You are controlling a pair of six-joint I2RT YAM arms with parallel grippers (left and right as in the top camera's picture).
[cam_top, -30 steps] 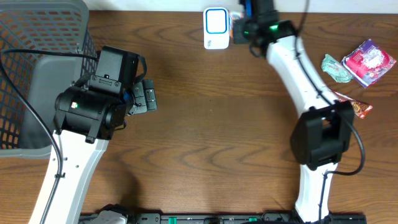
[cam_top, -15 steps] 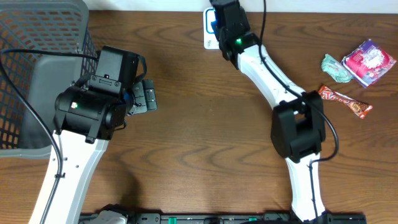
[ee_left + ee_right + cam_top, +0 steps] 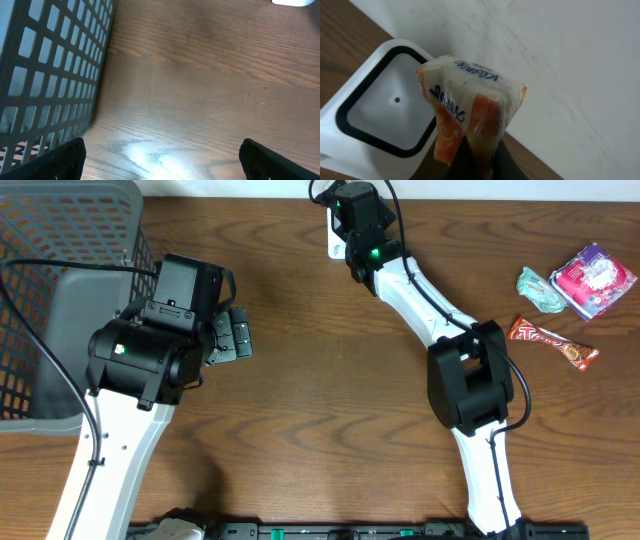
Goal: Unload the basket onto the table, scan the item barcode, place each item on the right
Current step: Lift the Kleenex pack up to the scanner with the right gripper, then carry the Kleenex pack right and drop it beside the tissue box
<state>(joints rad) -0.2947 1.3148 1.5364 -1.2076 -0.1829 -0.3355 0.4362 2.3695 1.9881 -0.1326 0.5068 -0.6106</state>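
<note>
My right gripper (image 3: 481, 156) is shut on the item (image 3: 470, 100), a soft orange and white tissue packet with blue print. It holds the packet upright, close in front of the white scanner (image 3: 385, 112) and its dark-framed grey window. No barcode shows on the side I see. From overhead the right wrist (image 3: 360, 222) hangs over the scanner (image 3: 337, 248) at the table's back edge and hides most of it. My left gripper (image 3: 236, 336) stands wide open and empty over bare wood, its fingertips (image 3: 60, 161) low in the left wrist view.
A grey mesh basket (image 3: 60, 300) fills the far left, its wall (image 3: 50, 75) close beside the left gripper. At the right lie a pink packet (image 3: 595, 280), a green wrapper (image 3: 540, 290) and a red snack bar (image 3: 555, 342). A white wall backs the scanner.
The right arm has swung left along the back edge with the item and now covers the scanner. The left arm has not moved.
</note>
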